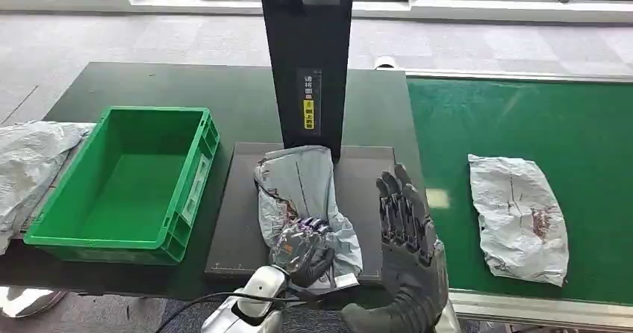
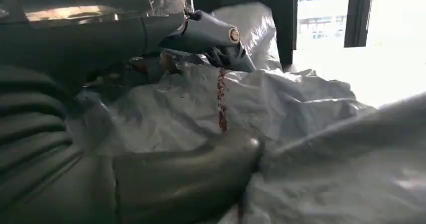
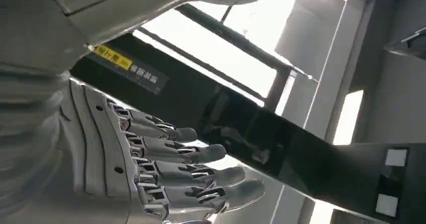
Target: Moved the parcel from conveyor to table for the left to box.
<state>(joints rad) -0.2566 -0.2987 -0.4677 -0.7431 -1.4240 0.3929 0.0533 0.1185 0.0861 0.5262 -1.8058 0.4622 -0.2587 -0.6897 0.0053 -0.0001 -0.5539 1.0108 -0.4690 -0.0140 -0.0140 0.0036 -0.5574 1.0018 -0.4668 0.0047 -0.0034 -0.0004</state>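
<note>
A crumpled grey parcel is gripped at its near end by the left hand on the dark pad of the table. The right hand is held open, empty, just beside it. In the left wrist view, the thumb is seen pressed into the plastic.

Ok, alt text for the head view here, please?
The left robot hand grips a crumpled grey parcel on a dark mat, while the right robot hand hovers open beside it. An empty green crate sits to the left; another parcel lies on the green conveyor.
</note>
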